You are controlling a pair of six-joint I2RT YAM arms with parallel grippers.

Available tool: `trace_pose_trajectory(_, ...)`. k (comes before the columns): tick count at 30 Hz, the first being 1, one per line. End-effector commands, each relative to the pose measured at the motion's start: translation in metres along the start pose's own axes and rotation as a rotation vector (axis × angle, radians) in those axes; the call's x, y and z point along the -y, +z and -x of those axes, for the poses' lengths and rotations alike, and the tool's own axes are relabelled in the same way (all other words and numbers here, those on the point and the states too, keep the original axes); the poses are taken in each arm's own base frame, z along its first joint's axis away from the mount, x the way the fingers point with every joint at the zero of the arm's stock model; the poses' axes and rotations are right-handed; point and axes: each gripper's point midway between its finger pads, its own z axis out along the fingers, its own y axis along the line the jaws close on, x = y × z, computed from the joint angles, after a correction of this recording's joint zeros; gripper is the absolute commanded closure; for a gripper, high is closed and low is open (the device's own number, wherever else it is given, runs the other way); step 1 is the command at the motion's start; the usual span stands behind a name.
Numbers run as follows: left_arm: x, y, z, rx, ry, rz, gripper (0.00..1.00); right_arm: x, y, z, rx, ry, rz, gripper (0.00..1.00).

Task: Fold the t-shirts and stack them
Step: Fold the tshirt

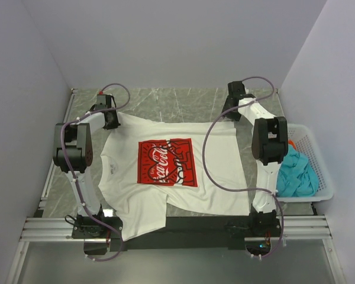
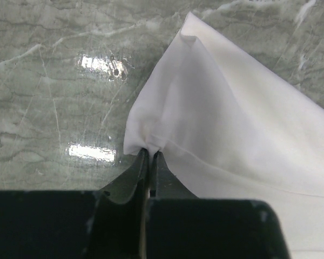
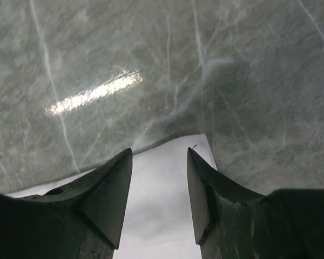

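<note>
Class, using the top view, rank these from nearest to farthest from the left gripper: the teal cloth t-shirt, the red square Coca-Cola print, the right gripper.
1. Red square Coca-Cola print, mid-table on the white cloth t-shirt that the left gripper pinches.
2. Right gripper, across at the shirt's far right corner.
3. Teal cloth t-shirt, in the white plastic mesh basket at the right edge.

Bright, even overhead light, glare streaks on the marble table [image 3: 92, 94]; all views sharp.
</note>
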Motion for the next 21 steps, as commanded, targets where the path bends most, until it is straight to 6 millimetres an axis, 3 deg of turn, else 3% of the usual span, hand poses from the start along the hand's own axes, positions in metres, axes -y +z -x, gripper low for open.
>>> trace_pose_trajectory(1, -0.011, 0.006, -0.033, -0.108, 0.016, 0.034, 0.99, 0.01, 0.002, 0.019, 0.028, 0.11, -0.056, 0.48)
trace_pose_trajectory(16, -0.012, -0.006, -0.041, -0.126, -0.006, 0.033, 0.99, 0.017, 0.009, -0.001, -0.08, 0.146, -0.122, 0.43)
trace_pose_trajectory(21, -0.009, -0.006, -0.042, -0.133, -0.014, 0.018, 0.99, 0.019, 0.016, -0.01, -0.123, 0.126, -0.13, 0.54)
